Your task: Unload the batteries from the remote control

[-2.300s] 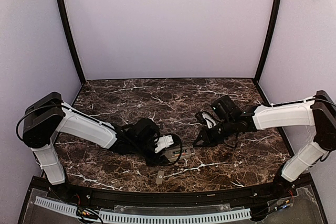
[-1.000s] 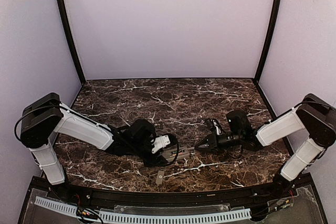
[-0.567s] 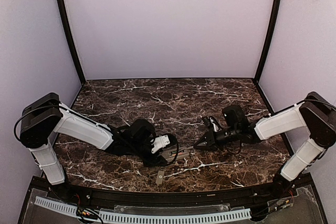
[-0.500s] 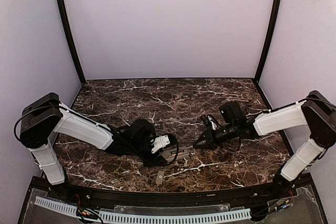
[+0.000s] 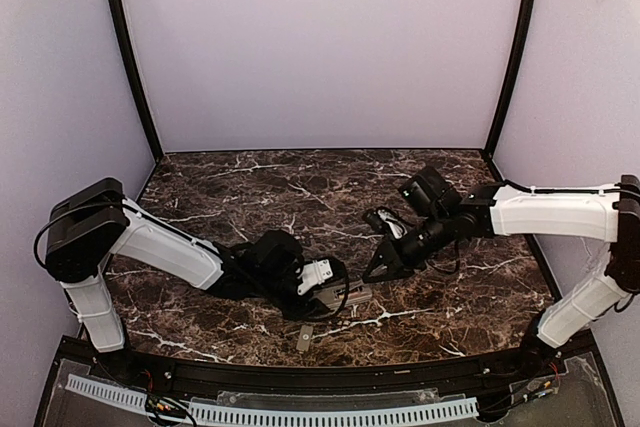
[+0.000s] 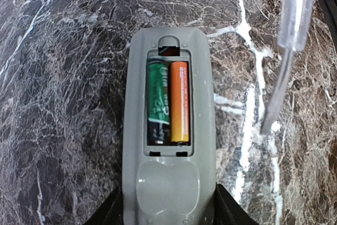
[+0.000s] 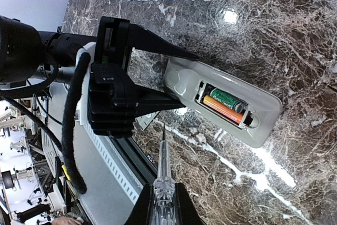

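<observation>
Remote lies back-up near the table's front edge, with lots of open room behind. Left gripper clamps its end. Right gripper pinches a screwdriver just beside it. The compartment's open, with green and orange batteries inside.

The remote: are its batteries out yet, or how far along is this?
Done: the cover is off. In hand: the left hand grips the remote; the right hand holds a screwdriver near it. Left: the green battery and orange battery, both still seated.
</observation>
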`<state>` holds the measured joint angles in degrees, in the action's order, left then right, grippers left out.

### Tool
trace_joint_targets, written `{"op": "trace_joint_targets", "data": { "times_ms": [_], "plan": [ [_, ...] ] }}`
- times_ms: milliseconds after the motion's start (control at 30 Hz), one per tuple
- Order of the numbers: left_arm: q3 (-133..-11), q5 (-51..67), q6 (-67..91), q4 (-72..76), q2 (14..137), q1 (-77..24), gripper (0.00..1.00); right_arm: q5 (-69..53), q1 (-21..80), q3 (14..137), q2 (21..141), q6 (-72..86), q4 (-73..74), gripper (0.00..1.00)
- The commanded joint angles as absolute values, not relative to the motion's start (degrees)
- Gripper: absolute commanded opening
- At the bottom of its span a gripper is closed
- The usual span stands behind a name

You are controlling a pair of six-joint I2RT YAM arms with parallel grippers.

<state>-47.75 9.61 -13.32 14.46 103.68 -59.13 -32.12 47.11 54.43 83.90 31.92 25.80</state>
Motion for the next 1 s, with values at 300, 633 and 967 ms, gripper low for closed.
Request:
{"op": "trace_joint_targets", "data": {
  "times_ms": [300, 633, 967],
  "plan": [
    [-49.6, 10.0, -12.3, 16.0, 104.2, -59.6, 0.00, -24.4, 48.1, 58.5, 83.3, 31.1, 35.1, 0.00],
    [-50.1, 9.3, -10.8, 14.9, 104.2, -59.5, 0.00, -19.7, 48.2, 60.1, 83.9, 33.5, 37.6, 0.00],
    [-51.8, 8.3, -8.3, 13.2, 105.1, -59.6, 0.00, -16.0, 50.0, 61.6, 85.9, 35.9, 37.7, 0.00]
  ]
}}
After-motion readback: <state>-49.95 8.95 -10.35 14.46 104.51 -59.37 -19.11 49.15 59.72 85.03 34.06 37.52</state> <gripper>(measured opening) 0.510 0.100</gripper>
